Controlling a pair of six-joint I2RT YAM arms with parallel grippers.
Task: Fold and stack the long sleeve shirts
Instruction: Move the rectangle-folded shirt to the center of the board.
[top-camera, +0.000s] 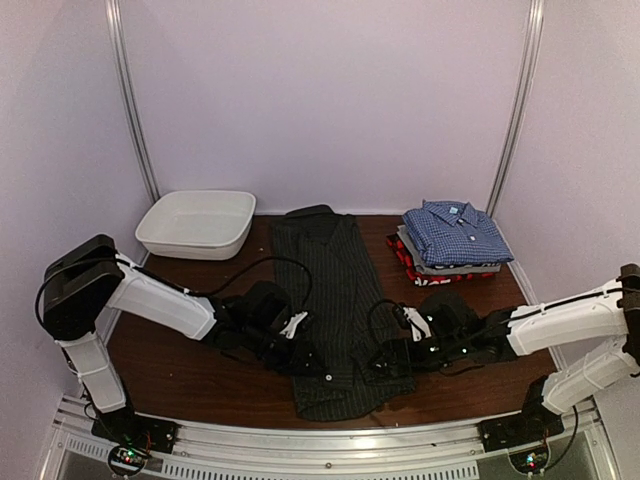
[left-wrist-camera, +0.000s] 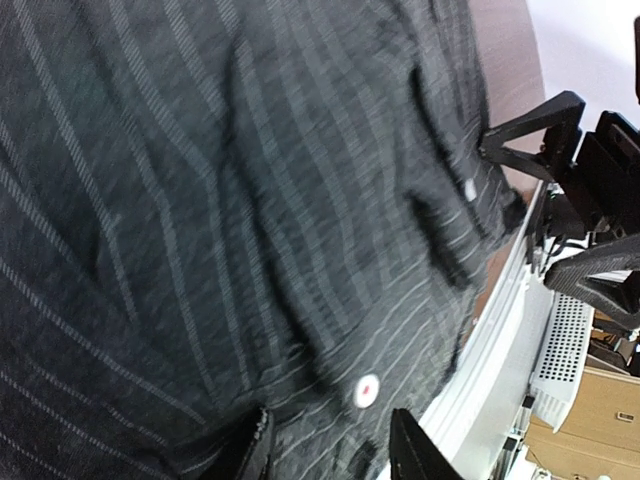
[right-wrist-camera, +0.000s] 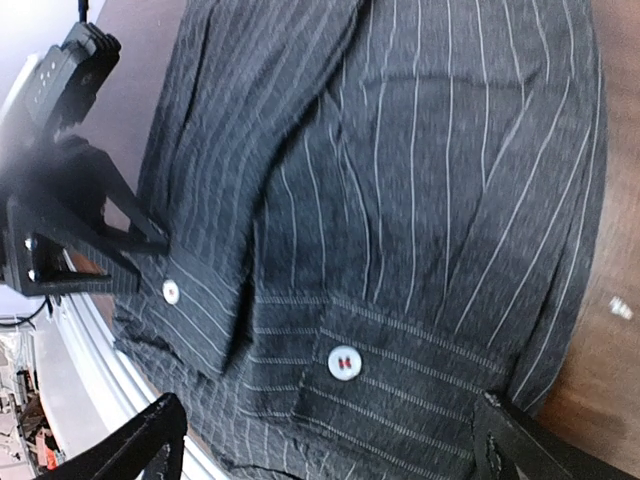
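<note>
Currently the counter (top-camera: 190, 385) carries the black pinstriped shirt (top-camera: 335, 290) in the centre of the top view. It lies flat as a long, narrow strip, collar toward the top of the frame and hem toward the bottom.

At upper right sits the stack of folded shirts (top-camera: 450, 260), with a blue checked shirt (top-camera: 455, 232) on top. The white tub (top-camera: 195, 222) sits at upper left.

- Left claw (top-camera: 303, 352): low at the strip's left edge, near the hem. Its wrist view shows the fingers parted with cloth under the gap. Nothing is held.
- Right claw (top-camera: 388, 358): at the opposite edge, fingers spread wide over the striped cloth. Nothing is held.
- A light button (right-wrist-camera: 343, 362) with red thread lies on a stitched band between the right fingers. Another button (left-wrist-camera: 367, 390) is just above the left fingers.

Handling, my judgement:
- The cloth is light, thin and limp. It wrinkles readily and will sag from any single hold.
- Take both lower corners at the hem, one per claw, pinching all the layers.
- Lift evenly so the layers do not slide apart.
- The buttons are hard lumps, so grip beside them.
</note>
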